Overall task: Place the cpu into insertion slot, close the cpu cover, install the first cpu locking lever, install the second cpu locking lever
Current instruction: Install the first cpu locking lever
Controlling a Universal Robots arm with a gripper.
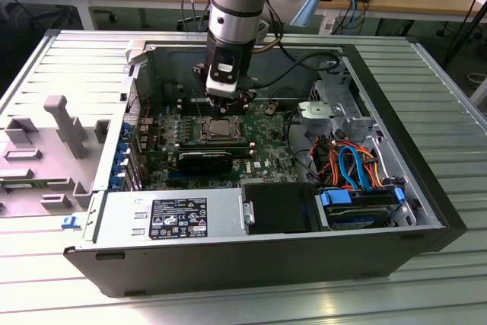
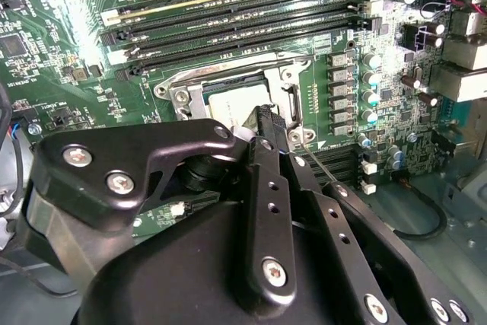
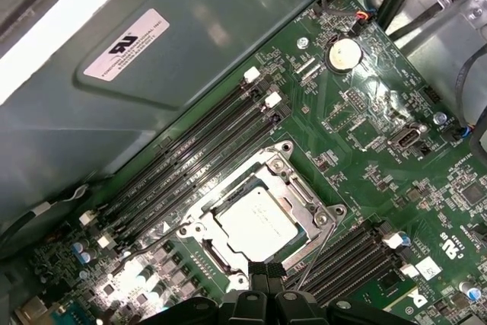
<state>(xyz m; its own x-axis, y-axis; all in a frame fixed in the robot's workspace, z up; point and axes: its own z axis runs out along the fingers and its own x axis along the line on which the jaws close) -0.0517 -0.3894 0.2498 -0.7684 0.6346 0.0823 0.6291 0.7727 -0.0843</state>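
Open grey metal computer case lying on its side, arm reaching in from above. Green circuit board covers its floor, with long black memory slots beside the socket.

Black two-finger gripper hangs just over the socket's edge, also seen in the exterior view. Its tips are pressed together and nothing shows between them. In the second wrist view the tips sit right at the socket's side, near or touching it; contact is unclear.

Square silver-rimmed insertion slot is filled. The thin silver window-frame cpu cover looks folded down. The flat square silvery-grey cpu is seated inside and shows through the window.

A thin bare wire locking lever slants out from the socket's corner, apparently not latched.

Step judged: the lever work, chip and cover done. To do it well, bear on the rod itself, never on the chip top. Press steadily down and sideways so it tucks under its hook, and keep clear of the memory slots.
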